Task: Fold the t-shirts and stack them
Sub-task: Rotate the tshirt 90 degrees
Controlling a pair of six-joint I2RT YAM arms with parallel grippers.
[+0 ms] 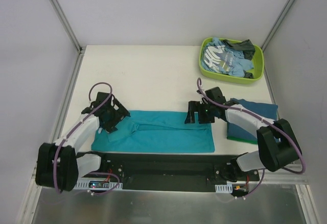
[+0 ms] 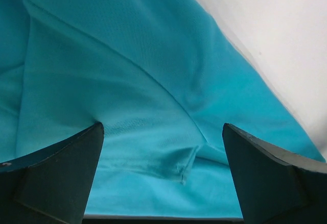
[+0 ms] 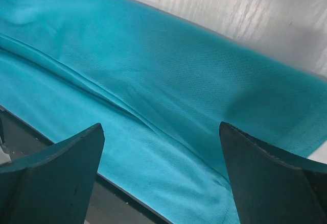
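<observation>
From above, the bright teal t-shirt (image 1: pixel 163 132) lies flat on the white surface (image 1: pixel 148 76), folded into a long band along the near edge. The left arm (image 1: pixel 82 127) reaches over its left end and the right arm (image 1: pixel 242 118) over its far edge near the right end. Just right of the band sits a folded stack (image 1: pixel 253 122) of darker shirts, blue-teal on top and a green edge showing below. The lime-green tub (image 1: pixel 204 67) at the far right corner holds a light blue printed shirt (image 1: pixel 220 58) and a dark grey one (image 1: pixel 246 48), both crumpled.

At the left wrist, the left jaws stand wide apart and hold nothing. Teal cloth (image 2: pixel 127 81) fills the space between them, with a sleeve hem (image 2: pixel 184 165) lying there (whether the tips touch the fabric I cannot tell).

At the right wrist, the right jaws are likewise spread and empty. The teal cloth (image 3: pixel 168 91) lies under them with a long crease running across it, and bare surface (image 3: pixel 245 9) shows beyond its far edge.
</observation>
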